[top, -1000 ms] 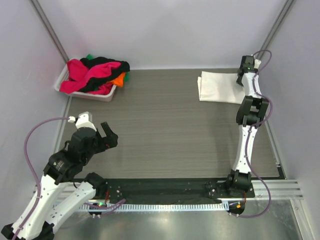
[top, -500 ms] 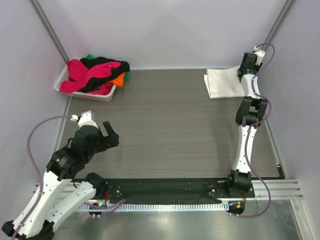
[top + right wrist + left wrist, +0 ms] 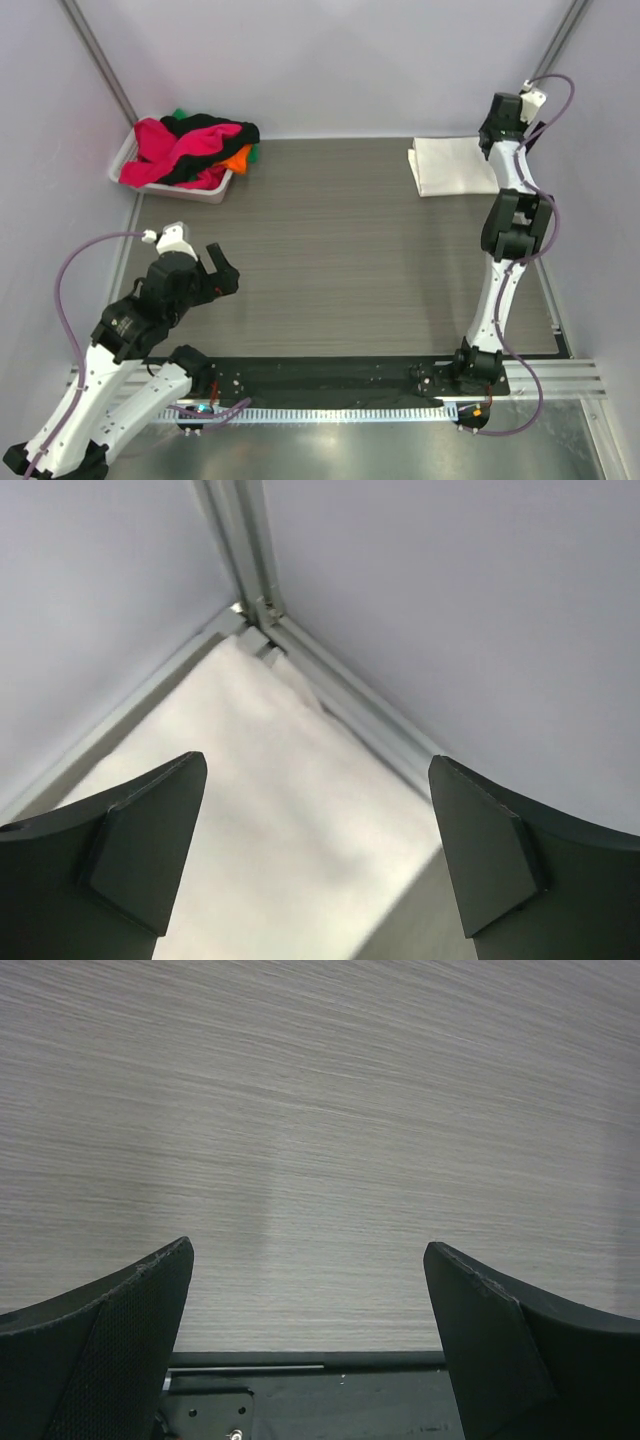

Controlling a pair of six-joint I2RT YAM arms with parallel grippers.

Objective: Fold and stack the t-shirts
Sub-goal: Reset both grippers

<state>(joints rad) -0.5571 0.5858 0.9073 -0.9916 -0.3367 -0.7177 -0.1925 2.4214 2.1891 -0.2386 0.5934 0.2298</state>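
Observation:
A folded white t-shirt [image 3: 452, 166] lies flat at the table's far right corner; the right wrist view shows it [image 3: 250, 810] directly below the jaws. My right gripper [image 3: 494, 138] [image 3: 315, 763] hovers above its far right edge, open, with nothing between the fingers. The other t-shirts [image 3: 190, 148], magenta-pink, black, orange and green, sit heaped in a white bin at the far left. My left gripper [image 3: 205, 270] [image 3: 308, 1248] is open and empty over bare table at the near left.
The white bin [image 3: 172, 190] stands against the left wall. Grey enclosure walls and a metal corner post [image 3: 240, 540] close in right behind the white shirt. A black strip [image 3: 300, 1400] runs along the table's near edge.
My right gripper opened, let go of the white t-shirt and rose toward the far right corner. The shirt, dragged right just before, now lies still. The left arm barely moved.

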